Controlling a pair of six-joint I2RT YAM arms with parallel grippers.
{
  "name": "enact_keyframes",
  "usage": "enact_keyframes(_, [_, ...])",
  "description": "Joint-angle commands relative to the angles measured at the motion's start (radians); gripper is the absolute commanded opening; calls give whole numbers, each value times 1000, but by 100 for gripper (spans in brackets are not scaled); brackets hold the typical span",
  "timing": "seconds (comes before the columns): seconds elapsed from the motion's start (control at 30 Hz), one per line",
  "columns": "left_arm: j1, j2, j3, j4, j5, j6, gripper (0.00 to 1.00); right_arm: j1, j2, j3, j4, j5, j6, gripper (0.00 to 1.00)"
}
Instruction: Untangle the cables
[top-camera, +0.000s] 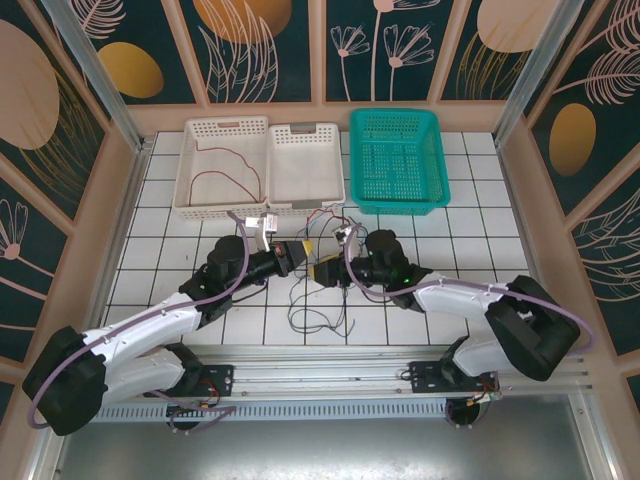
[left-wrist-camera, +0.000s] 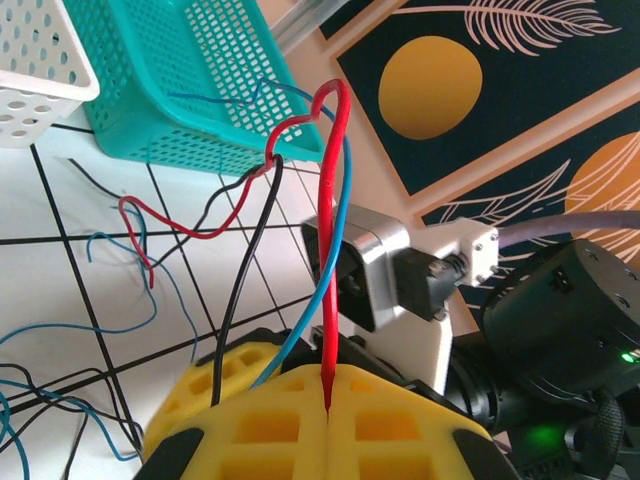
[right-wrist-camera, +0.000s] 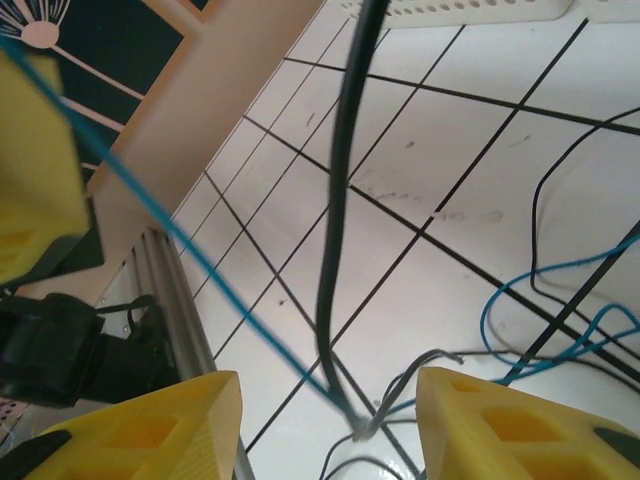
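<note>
Cables (top-camera: 320, 308) in red, black and blue lie in a loose tangle on the tiled table (top-camera: 480, 250), just below and between the two grippers, which meet nose to nose at mid-table. One red cable (left-wrist-camera: 330, 250) is clamped in the left gripper (left-wrist-camera: 327, 412), whose yellow fingers are pressed together on it. It runs straight out from the seam, then hooks over into a loop and trails down to the tiles. A blue and a black strand rise alongside it, outside the grip.

The right gripper (right-wrist-camera: 330, 400) has its fingers spread and holds nothing. A black cable (right-wrist-camera: 335, 250) hangs lengthwise through the gap, touching neither pad as far as can be seen, and a blue cable (right-wrist-camera: 200, 260) slants across from the upper left.

Beyond the left fingertips stands the teal basket (left-wrist-camera: 150, 120). Next to it is an empty white basket, and the white one beyond that already holds a lone red cable.

The next move likely turns on the black strand. It sits inside the right gripper's reach, so closing there and drawing the two arms apart along the red cable's line should separate them.
</note>
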Motion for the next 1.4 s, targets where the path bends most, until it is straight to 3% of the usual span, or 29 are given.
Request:
enact_keyframes(0.0, [2,-10,-10,59,22,-14,0,6,36,48,65,51,-27,43])
enact_keyframes(0.1, [2,-24,-10,47,18,-11,0,6,38,55,64,69,-26,17])
enact_keyframes(0.2, [2,-40,-12,29,11,-4,0,6,19,42,52,102,-32,0])
enact_keyframes(0.4, [2,-71,8,-46,4,21,0,-17,10,37,-75,214,-20,0])
enact_keyframes(0.67, [3,-167,93,-263,-56,117,0,-182,-19,-87,-89,193,99,0])
enact_keyframes(0.8, [3,-227,144,-379,-136,173,0,-201,-59,-117,-120,209,104,0])
enact_keyframes(1.07, [3,-287,316,-632,-431,311,0,-228,-189,-175,-212,308,109,0])
enact_keyframes(1.2, [4,-275,425,-728,-637,368,0,-281,-252,-220,-188,262,123,0])
enact_keyframes(1.37, [5,-256,540,-755,-816,459,0,-283,-273,-228,-181,227,111,0])
